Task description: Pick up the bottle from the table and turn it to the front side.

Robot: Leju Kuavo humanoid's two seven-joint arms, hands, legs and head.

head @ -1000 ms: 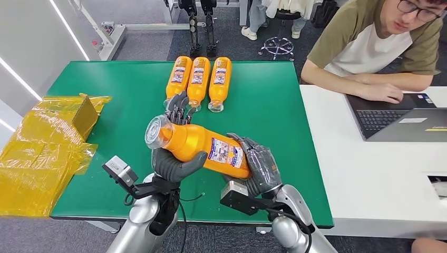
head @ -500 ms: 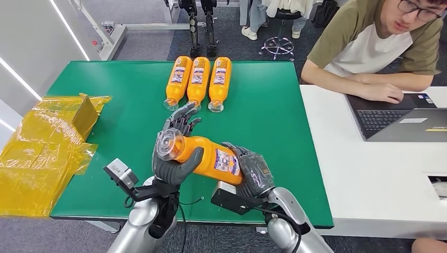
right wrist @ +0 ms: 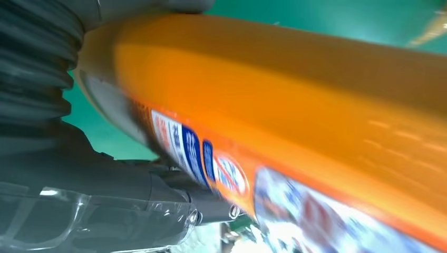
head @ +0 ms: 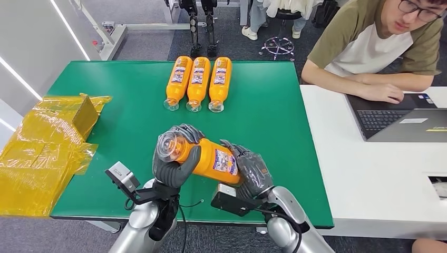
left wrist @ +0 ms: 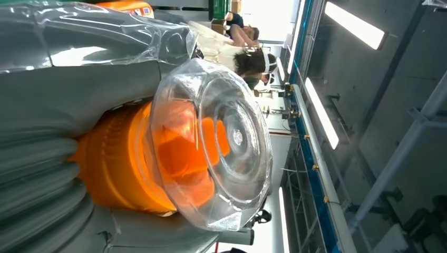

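The left hand has the orange bottle (head: 208, 158) off the green table (head: 126, 121), so the pick-up looks done; it lies nearly on its side above the near part of the table, clear cap (head: 169, 145) toward the robot's left, base toward its right. What seems left is the turn: a printed label (head: 224, 162) faces up and toward the head camera, but whether that is the front face I cannot tell, and setting the bottle down has yet to come.

From the left: crumpled yellow plastic wrapping (head: 45, 153) sits at the table's left edge, apart from the action. Left hand (head: 174, 161) wraps the neck end just behind the cap, thumb curled over the near side and dark fingers (head: 185, 130) hooked over the far side, closed tight on the bottle; the left wrist view shows the cap (left wrist: 216, 145) standing clear past the thumb. Right hand (head: 253, 169) is letting go of the base end, fingers opening beside the label and moving away; the right wrist view shows the bottle (right wrist: 295, 89) lying across the palm.

Three more orange bottles (head: 198, 81) lie side by side at the far edge, labels up. At right, a person (head: 379, 42) works at a laptop (head: 400, 118) on a white desk (head: 369, 184)
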